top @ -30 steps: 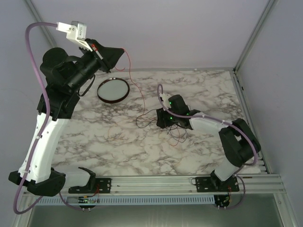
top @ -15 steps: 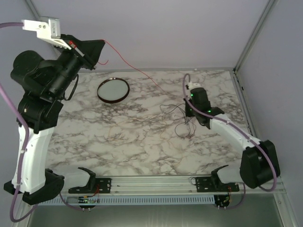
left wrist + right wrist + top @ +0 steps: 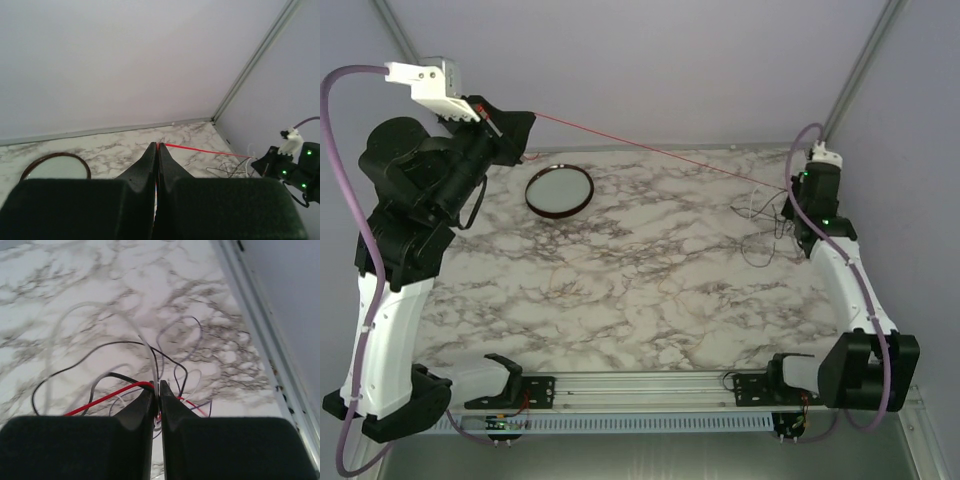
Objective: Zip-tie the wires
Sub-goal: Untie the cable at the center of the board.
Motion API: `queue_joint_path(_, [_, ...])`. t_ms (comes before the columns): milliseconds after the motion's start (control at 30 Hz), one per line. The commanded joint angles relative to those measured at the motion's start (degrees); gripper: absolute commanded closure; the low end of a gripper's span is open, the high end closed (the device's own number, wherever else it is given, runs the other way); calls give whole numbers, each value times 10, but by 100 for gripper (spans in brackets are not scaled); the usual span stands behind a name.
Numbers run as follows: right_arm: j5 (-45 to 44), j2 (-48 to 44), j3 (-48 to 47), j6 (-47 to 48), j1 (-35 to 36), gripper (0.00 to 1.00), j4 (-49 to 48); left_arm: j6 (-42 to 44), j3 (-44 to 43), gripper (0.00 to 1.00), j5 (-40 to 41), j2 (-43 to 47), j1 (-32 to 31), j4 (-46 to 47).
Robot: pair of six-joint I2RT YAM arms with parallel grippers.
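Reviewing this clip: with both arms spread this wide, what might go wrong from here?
1. The red wire runs taut from the shut left tool across to the right tool. Further pulling may snap it or slip it out of the tips.
2. The wire tangle pinched in the right tool hangs in loose, crossing loops. These may knot tighter instead of lining up for tying.
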State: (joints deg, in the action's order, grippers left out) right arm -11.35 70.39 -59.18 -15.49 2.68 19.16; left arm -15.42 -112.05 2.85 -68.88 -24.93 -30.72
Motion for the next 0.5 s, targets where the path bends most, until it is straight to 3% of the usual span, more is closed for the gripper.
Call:
queue_joint_path(0, [-33,39,-13,15,-79,93,35,14,-9,100,68,22,8,47])
queue_joint_path(133, [-20,59,-8,16,-107,78,15,13,-11,100,62,19,8,46])
queue_joint_path(467, [-11,120,-5,-7,-143,73,1,4,22,100,40,11,8,58])
